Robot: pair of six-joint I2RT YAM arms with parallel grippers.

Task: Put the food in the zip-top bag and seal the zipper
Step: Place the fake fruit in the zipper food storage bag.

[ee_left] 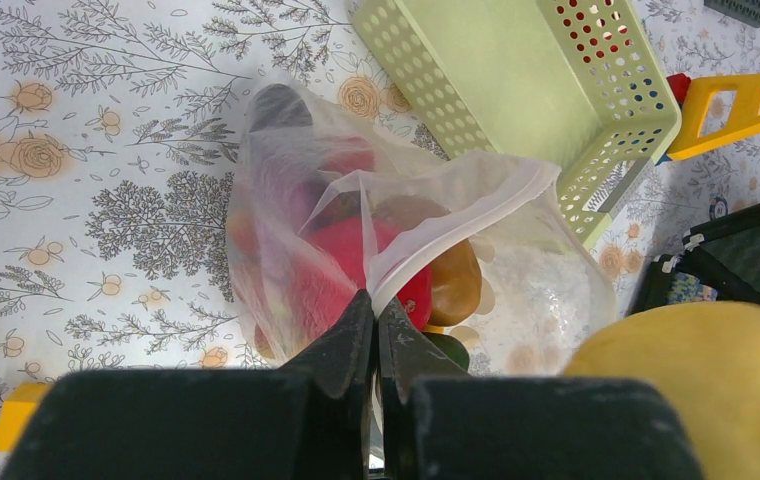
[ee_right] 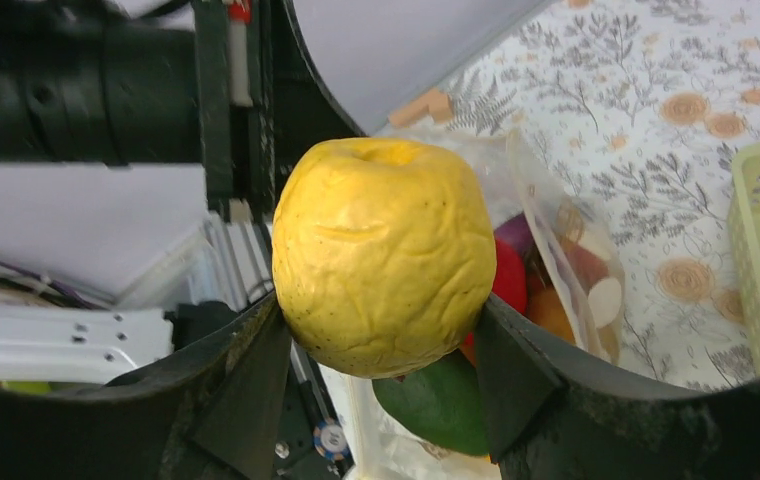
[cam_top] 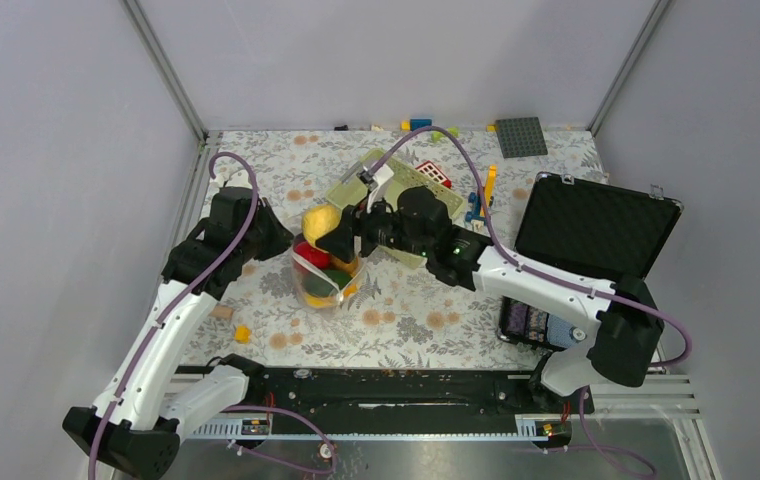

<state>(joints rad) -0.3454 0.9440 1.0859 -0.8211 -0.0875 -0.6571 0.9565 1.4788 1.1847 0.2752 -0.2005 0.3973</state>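
Right wrist view: right hand (ee_right: 378, 335) clamps yellow fruit (ee_right: 384, 255) over zip-top bag (ee_right: 568, 235).

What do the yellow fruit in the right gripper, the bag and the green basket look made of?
The yellow toy fruit looks like moulded plastic, semi-gloss, with shallow dents and creases in its skin; possibly hollow. The zip-top bag: thin clear soft plastic film, wrinkled, contents showing through. The basket: rigid pale green plastic, matt, with regular punched holes.

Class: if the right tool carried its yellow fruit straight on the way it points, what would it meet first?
Most likely the left gripper beyond the yellow fruit; depth is unclear.
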